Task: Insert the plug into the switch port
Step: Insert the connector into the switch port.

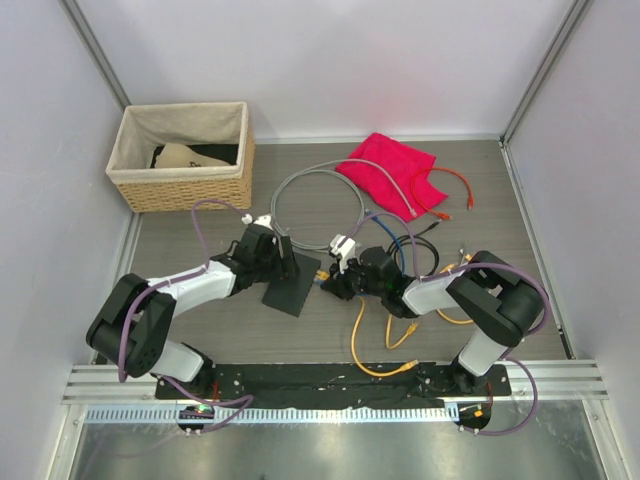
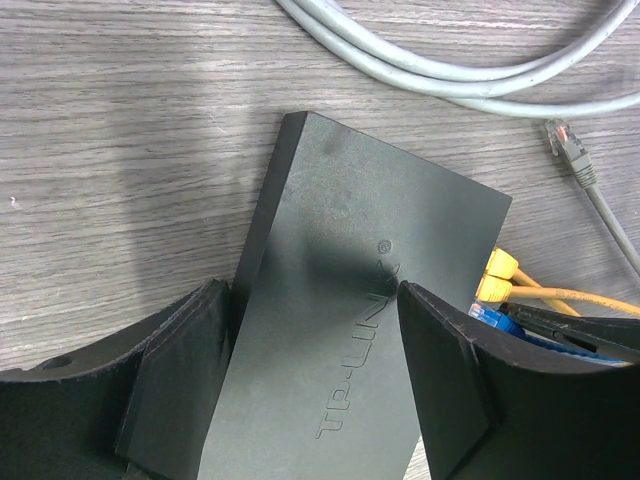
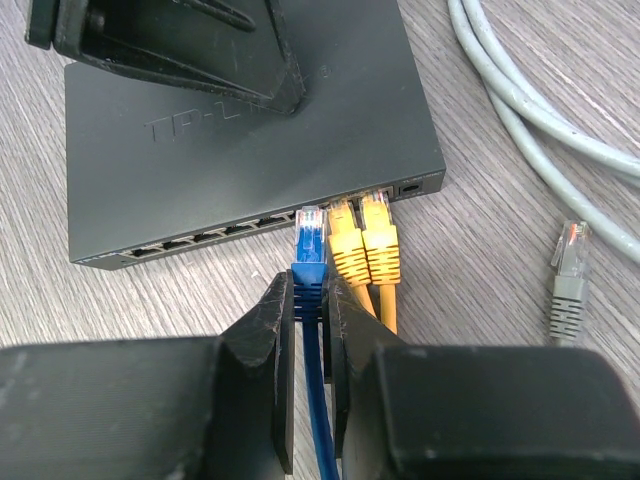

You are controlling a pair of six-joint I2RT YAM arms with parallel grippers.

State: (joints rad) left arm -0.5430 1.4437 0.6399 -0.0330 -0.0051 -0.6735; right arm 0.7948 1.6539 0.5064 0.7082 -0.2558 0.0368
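One blue plug (image 3: 308, 245) at the switch (image 3: 350, 140)

The switch (image 3: 250, 140) is matt dark grey, with lettering embossed in the same shade. The blue plug (image 3: 309, 245) has a clear tip — the yellow plugs (image 3: 365, 250) sit just right of it. The table (image 2: 120, 120) is grey wood-grain and the loose cable (image 3: 520, 100) pale grey. At the far side, the cloth (image 1: 400, 158) is bright pink-red and the basket (image 1: 185, 190) woven tan with a cream liner.
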